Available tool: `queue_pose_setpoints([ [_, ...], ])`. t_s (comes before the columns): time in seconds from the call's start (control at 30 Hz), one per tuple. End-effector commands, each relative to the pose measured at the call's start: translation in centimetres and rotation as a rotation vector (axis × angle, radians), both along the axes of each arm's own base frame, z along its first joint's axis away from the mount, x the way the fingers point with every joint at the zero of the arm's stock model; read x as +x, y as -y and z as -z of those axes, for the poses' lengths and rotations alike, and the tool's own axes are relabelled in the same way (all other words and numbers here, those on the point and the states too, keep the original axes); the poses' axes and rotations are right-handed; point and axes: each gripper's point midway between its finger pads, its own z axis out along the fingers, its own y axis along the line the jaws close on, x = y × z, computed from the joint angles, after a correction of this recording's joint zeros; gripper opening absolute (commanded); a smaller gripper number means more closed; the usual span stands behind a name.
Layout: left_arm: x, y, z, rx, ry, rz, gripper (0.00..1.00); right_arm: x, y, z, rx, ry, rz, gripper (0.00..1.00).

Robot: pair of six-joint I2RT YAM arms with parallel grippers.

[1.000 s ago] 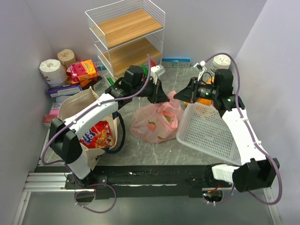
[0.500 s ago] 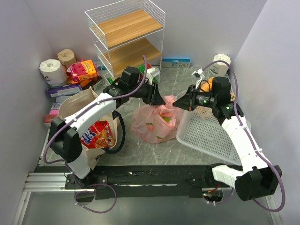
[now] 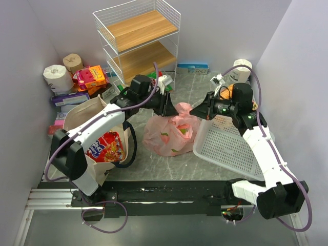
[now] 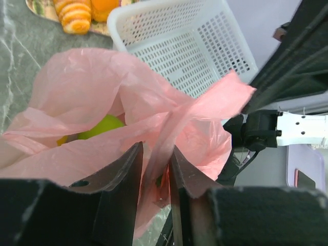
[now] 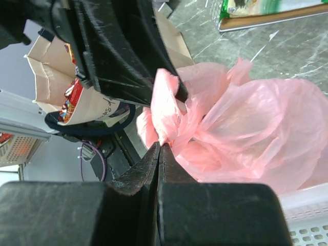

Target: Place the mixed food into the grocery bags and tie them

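The tote (image 3: 84,115) sits at left with a red packet (image 3: 105,147) in its mouth; the writing on both is too small to read. At centre is the pink bag (image 3: 166,134), a green apple (image 4: 102,126) inside. The left gripper (image 4: 155,154) has its jaws slightly apart with a strip of film between them, and the right gripper (image 3: 194,109) — fingers pressed together — pinches the bag's top, just beside the basket (image 3: 230,148).
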Motion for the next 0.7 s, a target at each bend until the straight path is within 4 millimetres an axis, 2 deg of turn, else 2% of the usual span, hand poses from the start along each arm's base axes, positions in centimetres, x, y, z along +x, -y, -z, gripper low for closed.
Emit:
queue_pose_setpoints([
  [0.0, 0.3, -0.5, -4.7, -0.095, 0.128, -0.040, 0.34, 0.4, 0.2, -2.1, -0.006, 0.067, 0.004, 0.00],
  [0.23, 0.0, -0.4, -4.9, -0.102, 0.112, -0.016, 0.33, 0.5, 0.2, -2.3, -0.007, 0.074, 0.003, 0.00],
  [0.27, 0.0, -0.4, -5.1, -0.100, 0.114, -0.014, 0.39, 0.5, 0.2, -2.3, -0.006, 0.072, 0.000, 0.00],
  [0.33, 0.0, -0.8, -4.9, -0.076, 0.116, -0.028, 0.45, 0.5, 0.2, -2.4, -0.007, 0.074, 0.002, 0.00],
  [0.37, 0.0, -1.0, -5.1, -0.071, 0.125, -0.041, 0.57, 0.5, 0.2, -2.4, -0.007, 0.075, 0.001, 0.00],
  [0.43, -0.1, -1.7, -6.5, -0.088, 0.176, -0.078, 0.71, 0.6, 0.2, -2.5, -0.006, 0.077, 0.003, 0.00],
  [0.47, 0.4, -2.2, -6.5, -0.075, 0.195, -0.132, 0.78, 0.7, 0.2, -2.4, -0.006, 0.077, 0.006, 0.00],
  [0.5, 0.3, -2.7, -7.4, -0.080, 0.231, -0.157, 0.78, 0.6, 0.2, -2.4, -0.005, 0.075, 0.007, 0.00],
  [0.6, 0.1, -3.1, -8.2, -0.068, 0.250, -0.223, 0.76, 0.7, 0.2, -2.4, -0.004, 0.078, 0.006, 0.00],
  [0.63, -0.2, -2.9, -8.3, -0.070, 0.235, -0.227, 0.74, 0.7, 0.2, -2.4, -0.004, 0.075, 0.004, 0.00],
  [0.67, -0.4, -2.8, -8.1, -0.070, 0.217, -0.229, 0.67, 0.7, 0.1, -2.4, -0.004, 0.076, 0.004, 0.00],
])
